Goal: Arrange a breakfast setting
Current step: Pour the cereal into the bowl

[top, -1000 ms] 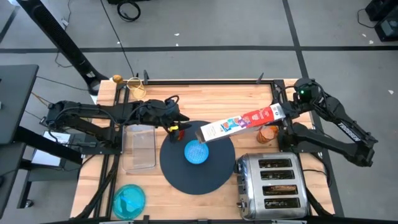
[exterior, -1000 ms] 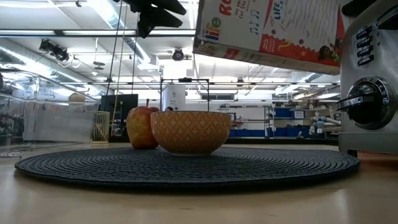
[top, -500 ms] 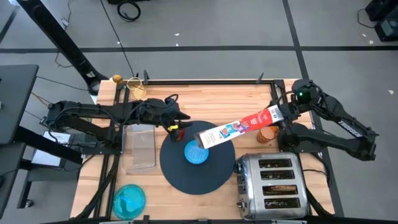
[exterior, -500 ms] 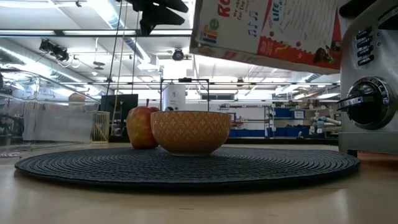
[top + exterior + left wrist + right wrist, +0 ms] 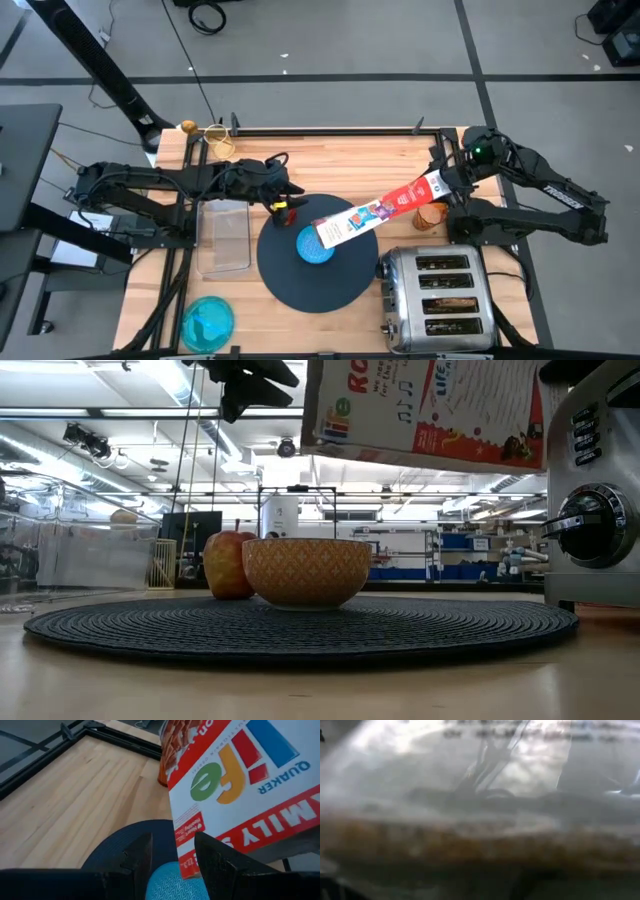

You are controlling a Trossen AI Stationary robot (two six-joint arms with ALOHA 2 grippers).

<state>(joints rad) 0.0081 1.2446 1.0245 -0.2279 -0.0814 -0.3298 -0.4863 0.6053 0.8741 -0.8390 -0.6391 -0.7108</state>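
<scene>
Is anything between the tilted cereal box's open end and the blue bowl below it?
Nothing visible. The right end effector holds the cereal box tilted, its lower end right above the blue bowl on the mat. The left end effector and apple sit off to the side.

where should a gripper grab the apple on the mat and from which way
Grip the apple across its widest part, coming straight down from above with one finger on each side. It sits upright on the dark mat, and the blue bowl stands close beside it, so a level approach from that side looks blocked. The left gripper hovers nearest, likely the easier arm.
</scene>
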